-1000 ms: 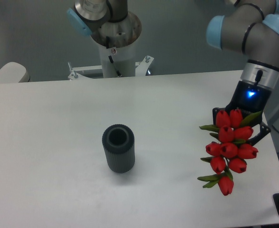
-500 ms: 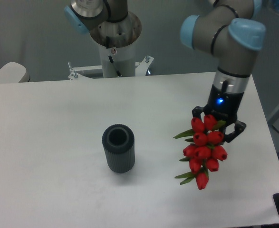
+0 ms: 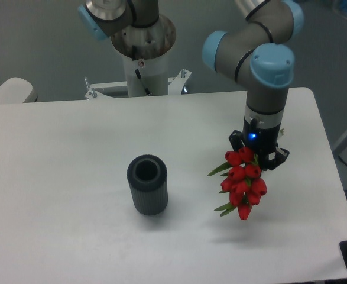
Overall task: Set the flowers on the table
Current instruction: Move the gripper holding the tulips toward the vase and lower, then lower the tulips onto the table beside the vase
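The flowers [image 3: 242, 182], a bunch of red tulip buds with green leaves, hang in the air right of centre, buds pointing toward the camera. My gripper [image 3: 259, 155] is shut on their stems, which are hidden behind the buds. A faint shadow lies on the white table [image 3: 55, 177] below the bunch, so the flowers are lifted off it. The arm reaches down from the upper right, its blue light showing above the buds.
A dark grey ribbed cylindrical vase [image 3: 147, 184] stands upright left of the flowers, its mouth open and nothing in it. The robot's white base column [image 3: 145, 65] rises behind the table's far edge. The table's right edge runs close to the arm.
The arm has carried the flowers to the left and slightly away from the right edge, toward the table's middle. The bunch looks smaller, farther from the camera. The vase has not moved.
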